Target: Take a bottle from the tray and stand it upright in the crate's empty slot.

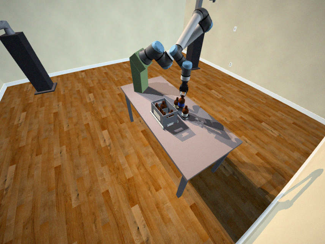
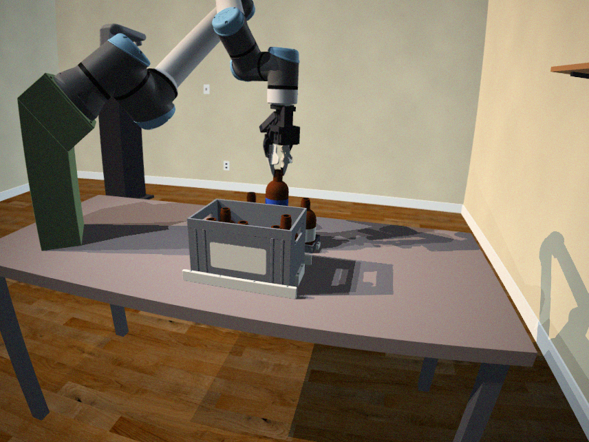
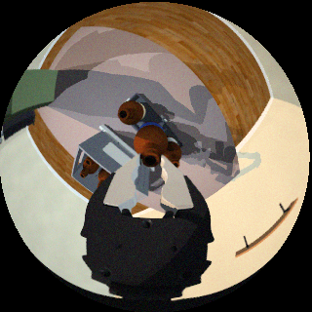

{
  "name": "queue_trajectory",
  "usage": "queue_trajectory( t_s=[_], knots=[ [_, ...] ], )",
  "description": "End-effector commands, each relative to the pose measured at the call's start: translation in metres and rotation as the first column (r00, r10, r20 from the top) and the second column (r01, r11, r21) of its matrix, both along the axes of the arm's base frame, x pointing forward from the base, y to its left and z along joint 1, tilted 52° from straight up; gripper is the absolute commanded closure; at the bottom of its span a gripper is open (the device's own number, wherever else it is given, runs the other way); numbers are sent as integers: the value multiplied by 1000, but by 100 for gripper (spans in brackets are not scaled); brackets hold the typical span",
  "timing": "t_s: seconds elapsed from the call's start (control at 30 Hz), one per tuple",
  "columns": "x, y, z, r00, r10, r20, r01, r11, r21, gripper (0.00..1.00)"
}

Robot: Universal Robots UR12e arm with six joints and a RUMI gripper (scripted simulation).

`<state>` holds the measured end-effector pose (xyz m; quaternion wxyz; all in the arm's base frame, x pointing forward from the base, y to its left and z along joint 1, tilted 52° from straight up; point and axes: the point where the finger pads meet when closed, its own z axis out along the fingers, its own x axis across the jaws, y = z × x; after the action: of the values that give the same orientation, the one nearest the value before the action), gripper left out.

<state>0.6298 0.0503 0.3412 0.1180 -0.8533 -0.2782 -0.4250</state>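
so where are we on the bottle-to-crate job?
Done: the gripper is shut on the neck of the blue-label bottle, held upright above the tray. In hand: carrying it; it hangs behind the crate, not over it. Left: move over the empty slot, lower, release. Two bottles stand at the tray.

Brown bottle (image 2: 276,189) with a blue label band, gripped by the black pincer (image 2: 279,164) with its pale fingers. Grey crate (image 2: 245,247) showing a light panel and a cream base strip. Mauve-grey desk (image 2: 418,304), green pedestal (image 2: 49,180), honey-brown wooden floor (image 1: 65,170).
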Motion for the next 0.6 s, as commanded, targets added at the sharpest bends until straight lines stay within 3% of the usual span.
queue_trajectory(
  t_s=[0.0, 0.57],
  knots=[
    [-3, -3, 4, 1000, 0, 1, 0, 1000, 0, 100],
    [-15, -10, 15, 1000, 0, 1, 0, 1000, 0, 100]
  ],
)
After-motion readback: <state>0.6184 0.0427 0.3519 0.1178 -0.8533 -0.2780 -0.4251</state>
